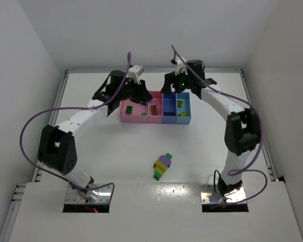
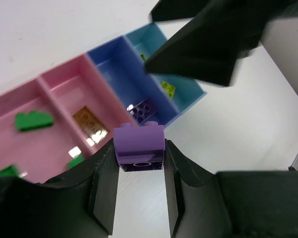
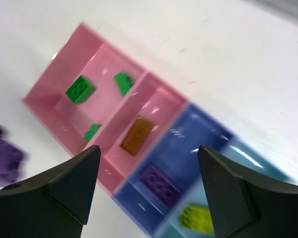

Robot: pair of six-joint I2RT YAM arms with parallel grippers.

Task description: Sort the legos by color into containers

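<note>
My left gripper (image 2: pixel 139 154) is shut on a purple lego (image 2: pixel 139 141) and holds it at the near side of the containers (image 1: pixel 155 112), by the pink bins. That bin holds one purple brick (image 2: pixel 144 110). My right gripper (image 3: pixel 149 151) is open and empty above the blue bin (image 3: pixel 198 134). The wide pink bin (image 3: pixel 44 111) holds green bricks (image 3: pixel 80 89). The narrow pink bin (image 3: pixel 161 99) holds an orange brick (image 3: pixel 137 135). The light blue bin (image 1: pixel 183 101) holds two yellow-green bricks (image 3: pixel 197 219). A multicoloured clump (image 1: pixel 162 166) lies on the table, nearer the arm bases.
Both wrists crowd over the bins: the left gripper (image 1: pixel 143 96) at the pink end, the right gripper (image 1: pixel 171 89) at the blue end. The right arm's black fingers (image 2: pixel 213 39) hang close over the blue bins. White walls enclose the table.
</note>
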